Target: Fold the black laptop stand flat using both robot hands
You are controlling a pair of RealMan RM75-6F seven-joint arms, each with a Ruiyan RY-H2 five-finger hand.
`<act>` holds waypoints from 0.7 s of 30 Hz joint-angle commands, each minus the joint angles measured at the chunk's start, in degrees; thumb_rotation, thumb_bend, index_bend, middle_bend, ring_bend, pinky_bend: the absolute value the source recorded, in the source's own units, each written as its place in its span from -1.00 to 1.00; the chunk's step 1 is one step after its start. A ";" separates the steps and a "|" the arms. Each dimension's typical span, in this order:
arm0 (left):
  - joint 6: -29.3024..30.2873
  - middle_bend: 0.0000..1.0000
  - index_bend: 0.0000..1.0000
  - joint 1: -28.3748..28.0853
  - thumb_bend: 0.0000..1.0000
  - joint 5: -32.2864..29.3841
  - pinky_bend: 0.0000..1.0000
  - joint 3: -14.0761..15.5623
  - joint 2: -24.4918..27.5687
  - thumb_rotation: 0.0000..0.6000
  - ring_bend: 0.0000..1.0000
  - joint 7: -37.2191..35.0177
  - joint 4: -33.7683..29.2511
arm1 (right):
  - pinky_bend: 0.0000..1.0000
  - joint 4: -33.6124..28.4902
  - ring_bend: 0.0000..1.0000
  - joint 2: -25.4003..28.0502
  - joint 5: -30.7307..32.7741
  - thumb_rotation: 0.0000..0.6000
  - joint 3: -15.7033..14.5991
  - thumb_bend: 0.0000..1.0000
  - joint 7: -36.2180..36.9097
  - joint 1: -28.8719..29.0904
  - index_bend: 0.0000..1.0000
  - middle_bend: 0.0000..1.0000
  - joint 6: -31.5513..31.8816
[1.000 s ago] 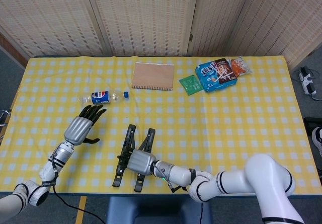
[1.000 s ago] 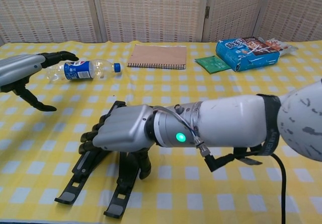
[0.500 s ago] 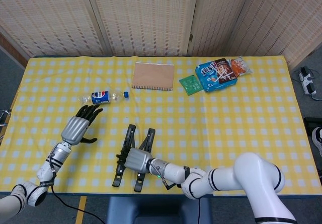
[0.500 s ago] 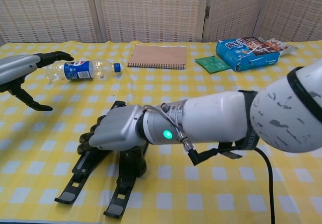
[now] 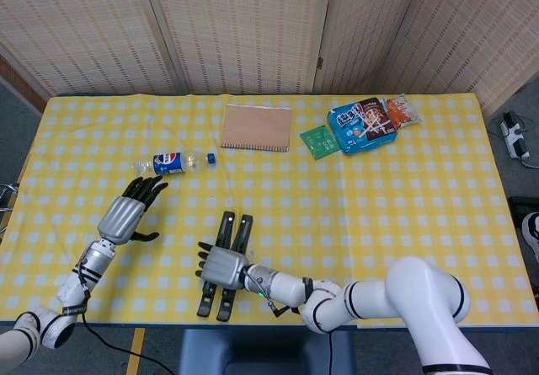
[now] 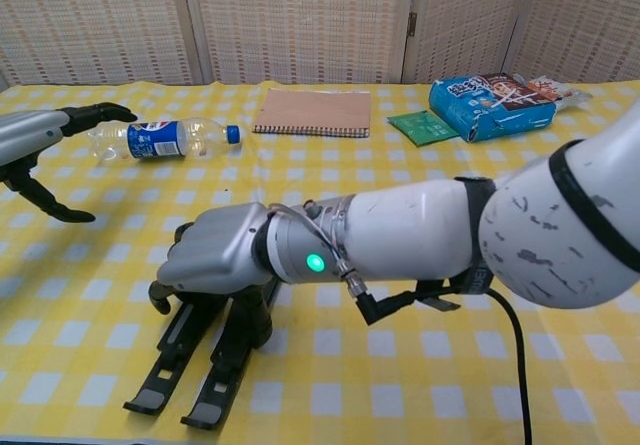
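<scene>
Two black metal legs of the laptop stand (image 5: 224,265) are lying side by side, nearly touching, long axis running away from the robot. Right hand (image 5: 221,265) is resting on top, fingers curled around them. Left hand (image 5: 125,216) is hovering well left of the stand, fingers apart, holding nothing. Beyond it, a clear plastic bottle (image 5: 175,163) is showing a blue Pepsi label.

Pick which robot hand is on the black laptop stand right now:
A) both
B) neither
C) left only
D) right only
D: the right robot hand lies over the black laptop stand with its fingers around the legs, while the left robot hand hangs apart from it, fingers spread, near the Pepsi bottle.
</scene>
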 commanded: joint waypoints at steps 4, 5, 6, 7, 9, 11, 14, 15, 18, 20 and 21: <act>0.31 -0.94 -1.00 0.24 -0.77 0.18 -1.00 -0.03 0.27 1.00 -1.00 0.39 -0.51 | -0.85 0.42 -0.40 1.07 -6.36 1.00 -0.27 -0.63 5.06 -2.34 0.05 -0.04 3.35; 0.37 -0.94 -1.00 0.29 -0.77 0.18 -1.00 -0.04 0.31 1.00 -1.00 0.48 -0.61 | -0.84 0.49 -0.39 1.30 -6.97 1.00 -0.40 -0.63 5.54 -2.60 0.08 -0.02 3.62; 0.41 -0.94 -1.00 0.34 -0.77 0.18 -1.00 -0.07 0.37 1.00 -1.00 0.61 -0.76 | -0.84 0.58 -0.38 1.60 -7.59 1.00 -0.54 -0.63 6.08 -2.94 0.10 -0.01 3.96; 0.45 -0.94 -1.00 0.38 -0.77 0.18 -1.00 -0.10 0.43 1.00 -1.00 0.72 -0.89 | -0.83 0.66 -0.38 1.81 -7.98 1.00 -0.64 -0.63 6.35 -3.17 0.11 -0.01 4.18; 0.54 -0.94 -1.00 0.42 -0.77 0.13 -1.00 -0.24 0.55 1.00 -1.00 1.01 -1.27 | -0.83 0.74 -0.38 2.23 -8.81 1.00 -0.85 -0.63 6.83 -3.62 0.12 0.00 4.63; 0.68 -0.94 -1.00 0.47 -0.77 0.06 -1.00 -0.40 0.66 1.00 -1.00 1.32 -1.66 | -0.83 0.55 -0.40 2.62 -9.27 1.00 -1.05 -0.63 7.12 -3.95 0.10 -0.04 4.77; 0.91 -0.94 -1.00 0.58 -0.77 -0.02 -1.00 -0.60 0.94 1.00 -1.00 1.95 -2.42 | -0.91 -0.04 -0.61 3.50 -8.98 1.00 -1.61 -0.63 5.93 -4.19 -0.27 -0.34 4.31; 0.96 -0.94 -1.00 0.63 -0.77 -0.07 -1.00 -0.67 1.10 1.00 -1.00 2.20 -2.73 | -0.96 -0.57 -0.72 3.84 -8.64 1.00 -1.72 -0.63 5.14 -4.34 -0.53 -0.52 4.43; 1.17 -0.94 -1.00 0.86 -0.77 -0.21 -1.00 -0.80 1.56 1.00 -1.00 2.70 -3.52 | -1.00 -2.23 -0.90 4.71 -7.41 1.00 -1.74 -0.63 2.79 -5.23 -0.97 -0.87 6.03; 1.33 -0.94 -1.00 1.09 -0.77 -0.41 -1.00 -0.93 1.95 1.00 -1.00 2.91 -4.01 | -1.00 -3.87 -0.91 5.52 -6.64 1.00 -1.63 -0.63 1.67 -6.36 -1.00 -0.93 8.05; 1.41 -0.94 -1.00 1.22 -0.77 -0.59 -1.00 -1.04 2.10 1.00 -1.00 2.98 -4.21 | -1.00 -4.71 -0.92 6.00 -6.39 1.00 -1.65 -0.63 1.32 -6.96 -1.00 -0.94 9.00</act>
